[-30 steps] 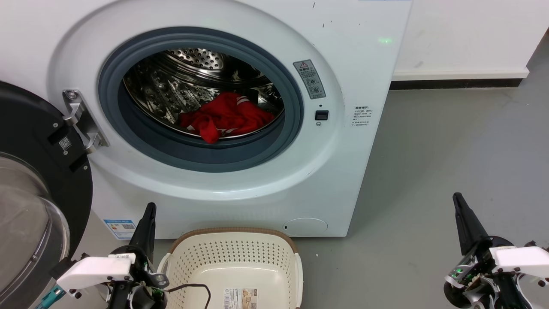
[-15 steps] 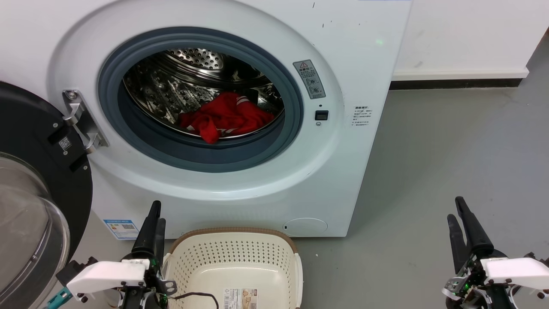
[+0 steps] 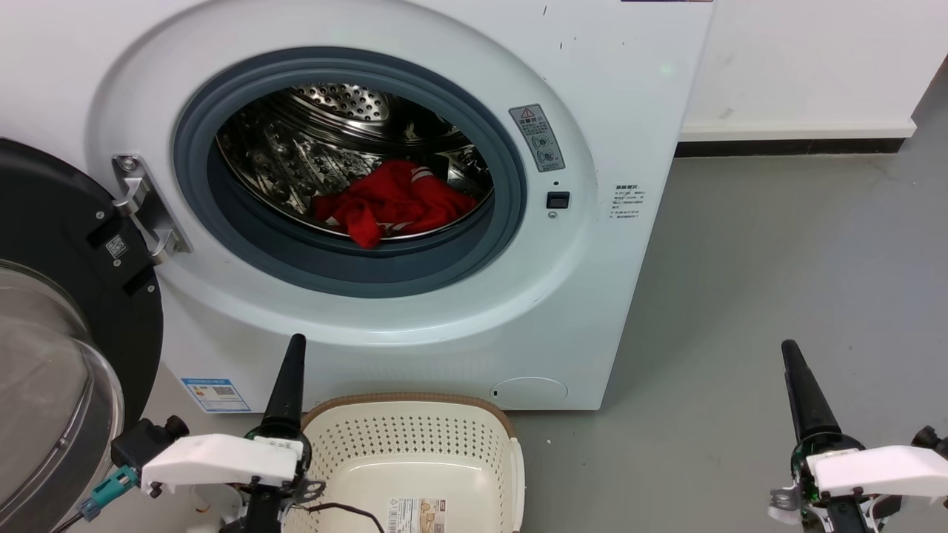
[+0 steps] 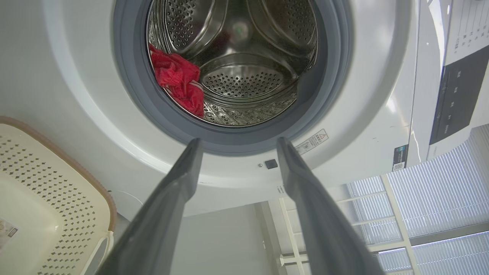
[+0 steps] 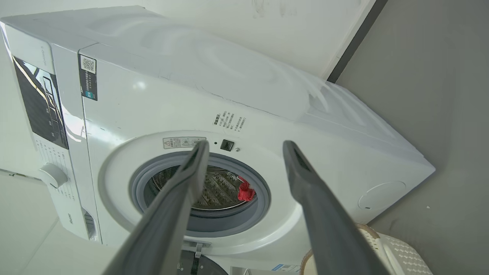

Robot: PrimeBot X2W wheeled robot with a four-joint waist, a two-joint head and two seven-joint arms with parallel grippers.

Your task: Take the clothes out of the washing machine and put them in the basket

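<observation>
Clothes at drum front edge in washing machine; basket on floor below; left gripper, right gripper both released, fingers apart

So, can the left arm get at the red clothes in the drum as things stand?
Probably yes: the door is open, the left end effector, open, faces the washing machine, and nothing lies between it and the clothes.

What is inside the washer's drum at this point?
A red heap of clothes with white stripes lies low at the front of the drum; one fold hangs over its lip. The rest is bare steel. How many garments, and anything beneath the heap, is hidden.
</observation>
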